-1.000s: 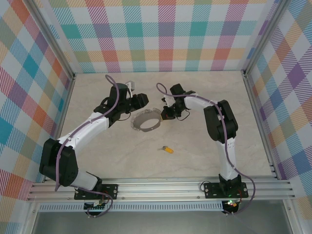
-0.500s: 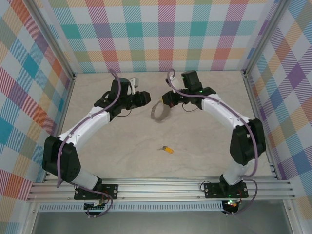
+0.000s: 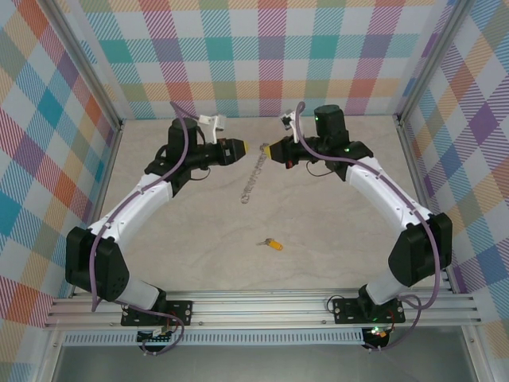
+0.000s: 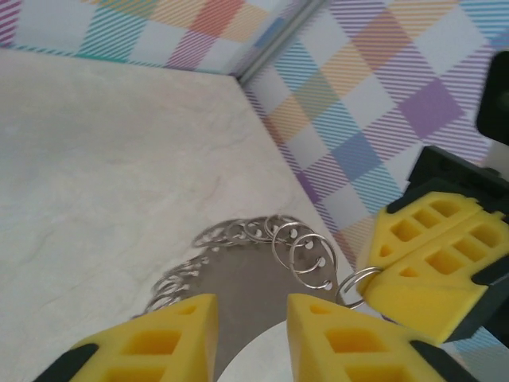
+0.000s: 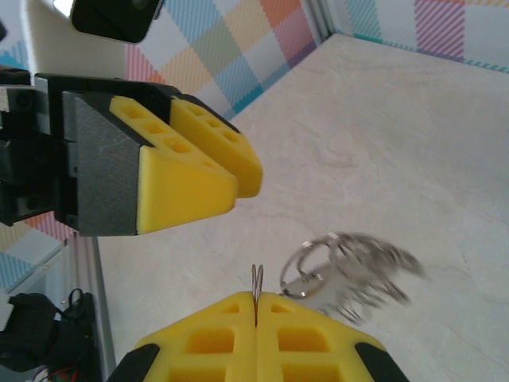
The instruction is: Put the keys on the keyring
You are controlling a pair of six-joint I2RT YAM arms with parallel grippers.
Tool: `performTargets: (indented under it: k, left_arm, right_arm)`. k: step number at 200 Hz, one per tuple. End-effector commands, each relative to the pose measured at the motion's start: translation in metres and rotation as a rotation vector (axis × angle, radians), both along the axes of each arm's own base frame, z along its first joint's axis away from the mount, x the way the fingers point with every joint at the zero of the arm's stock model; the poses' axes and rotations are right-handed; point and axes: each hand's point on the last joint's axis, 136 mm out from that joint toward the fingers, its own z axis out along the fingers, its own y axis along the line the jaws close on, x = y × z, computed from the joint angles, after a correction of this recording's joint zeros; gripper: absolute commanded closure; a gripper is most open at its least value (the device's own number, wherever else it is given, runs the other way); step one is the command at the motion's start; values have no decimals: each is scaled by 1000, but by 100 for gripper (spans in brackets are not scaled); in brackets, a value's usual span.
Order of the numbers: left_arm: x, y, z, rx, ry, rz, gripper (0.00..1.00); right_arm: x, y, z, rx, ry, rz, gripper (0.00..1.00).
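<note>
After the keyring [image 3: 254, 177] had risen off the table [image 3: 199, 239], it hung limp from the clenched right end effector [image 3: 274, 148], facing the narrowly parted, empty left end effector [image 3: 241, 147], while 1 key [image 3: 273, 243] lay unthreaded below

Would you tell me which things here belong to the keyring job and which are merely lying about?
Job: keyring, pinched in the shut right tool; key, lying on the table; left tool, open, empty.
Just there: plaid walls; aluminium rail.
</note>
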Motion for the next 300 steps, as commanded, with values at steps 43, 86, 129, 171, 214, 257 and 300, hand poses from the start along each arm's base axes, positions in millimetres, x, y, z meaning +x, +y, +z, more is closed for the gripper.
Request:
performTargets:
  k: [43, 86, 129, 171, 214, 257, 300]
  left_arm:
    - [-34, -9, 73, -170, -167, -152, 73]
    - [-37, -12, 69, -165, -154, -173, 73]
    - [-37, -13, 59, -154, -135, -175, 72]
    - [-42, -19, 56, -156, -127, -213, 71]
    - [-46, -25, 48, -146, -112, -238, 68]
    - [-46, -30, 44, -138, -104, -246, 66]
    - [-43, -32, 37, -128, -95, -241, 65]
  right_arm:
    - [-15, 4, 24, 107, 5, 68, 100]
    - [-17, 7, 28, 144, 26, 91, 100]
    - [-22, 9, 36, 182, 36, 127, 100]
    - [-24, 9, 44, 220, 44, 146, 100]
    - [-22, 7, 48, 247, 55, 145, 100]
    - [-23, 7, 52, 271, 65, 157, 100]
    - [-24, 7, 54, 282, 69, 165, 100]
